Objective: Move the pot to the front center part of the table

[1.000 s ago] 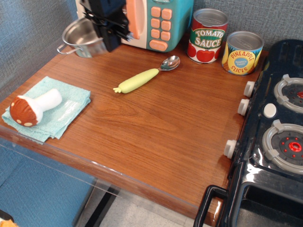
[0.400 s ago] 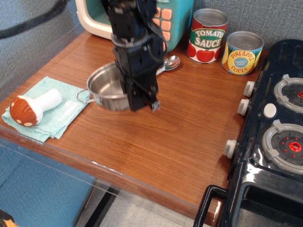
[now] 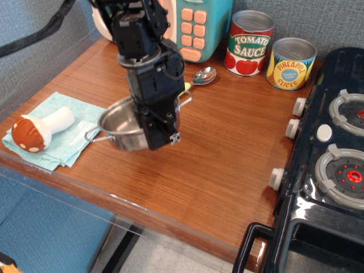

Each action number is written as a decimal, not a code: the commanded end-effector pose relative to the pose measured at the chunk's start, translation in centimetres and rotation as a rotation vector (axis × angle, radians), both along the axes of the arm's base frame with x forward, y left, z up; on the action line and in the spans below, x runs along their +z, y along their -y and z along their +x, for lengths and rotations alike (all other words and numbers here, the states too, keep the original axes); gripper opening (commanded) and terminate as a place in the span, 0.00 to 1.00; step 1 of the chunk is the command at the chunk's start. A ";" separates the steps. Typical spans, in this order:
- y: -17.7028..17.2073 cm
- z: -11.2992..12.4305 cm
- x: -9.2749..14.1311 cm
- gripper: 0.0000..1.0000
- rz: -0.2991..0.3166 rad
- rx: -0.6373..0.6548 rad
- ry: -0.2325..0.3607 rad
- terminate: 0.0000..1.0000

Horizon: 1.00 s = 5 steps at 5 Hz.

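The small shiny steel pot point(image 3: 118, 131) with wire loop handles is at the left middle of the brown wood table point(image 3: 216, 165), next to the cloth. My black gripper point(image 3: 158, 136) stands over the pot's right rim and is shut on it. The gripper body hides the pot's right side. I cannot tell whether the pot rests on the table or hangs just above it.
A teal cloth point(image 3: 68, 142) with a toy mushroom point(image 3: 40, 129) lies at the left front. A spoon point(image 3: 202, 77) lies behind the gripper. A tomato sauce can point(image 3: 249, 42), a pineapple can point(image 3: 291, 62) and a toy microwave point(image 3: 196, 25) stand at the back. A black toy stove point(image 3: 330, 170) fills the right.
The gripper has carried the pot from the back left corner toward the front; since the last frame it moved a little further forward and left.
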<state>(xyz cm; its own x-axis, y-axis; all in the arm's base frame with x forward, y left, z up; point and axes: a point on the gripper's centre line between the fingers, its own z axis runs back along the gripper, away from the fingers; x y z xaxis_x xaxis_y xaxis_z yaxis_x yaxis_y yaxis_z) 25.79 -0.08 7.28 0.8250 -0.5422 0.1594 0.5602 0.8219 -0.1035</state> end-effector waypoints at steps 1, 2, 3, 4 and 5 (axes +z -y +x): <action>-3.0 -1.2 0.4 0.00 -0.024 0.041 0.002 0.00; -2.7 -1.9 0.1 0.00 -0.039 0.020 -0.018 0.00; -2.4 -2.5 -0.2 0.00 -0.035 0.001 -0.025 0.00; -2.3 -2.8 -0.2 1.00 -0.031 0.001 -0.033 0.00; -2.3 -2.9 -0.2 1.00 -0.015 0.001 -0.034 0.00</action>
